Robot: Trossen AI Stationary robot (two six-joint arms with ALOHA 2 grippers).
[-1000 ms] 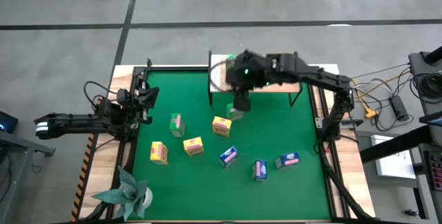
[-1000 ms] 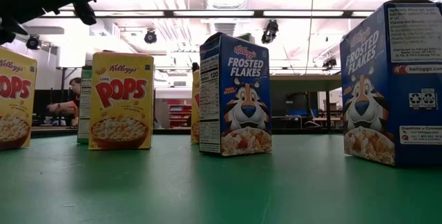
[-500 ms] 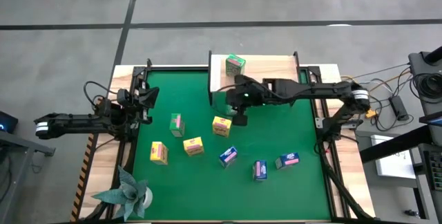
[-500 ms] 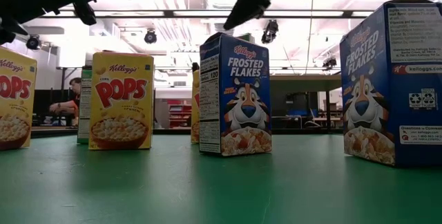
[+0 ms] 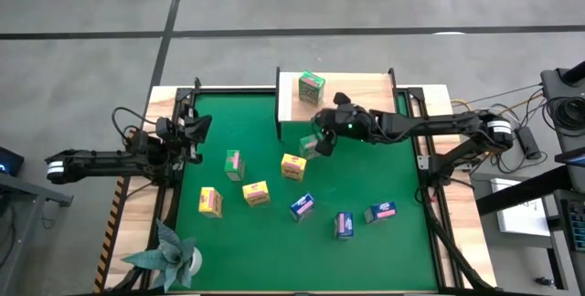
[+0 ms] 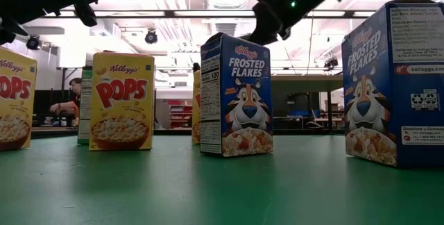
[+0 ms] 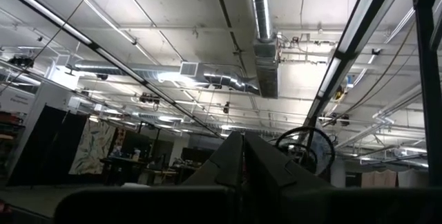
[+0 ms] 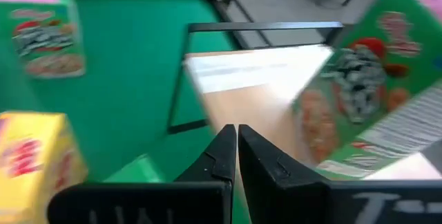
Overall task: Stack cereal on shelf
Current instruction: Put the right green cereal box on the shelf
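One green cereal box (image 5: 312, 86) stood on the shelf (image 5: 366, 90); the right end effector (image 5: 322, 142) hovered at its six o'clock.

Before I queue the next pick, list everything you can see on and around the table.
shelf: one, light wood, far edge of the mat
green cereal boxes: three; one on the shelf, one by the right gripper, one mid-left on the mat
yellow cereal boxes: three, centre-left of the mat
blue cereal boxes: three, near side of the mat
mat: one, green, covering the table
paper plant: one, teal, near left corner
person: one, in the room behind
left gripper: shut, at the mat's left edge
right gripper: shut, empty, just in front of the shelf
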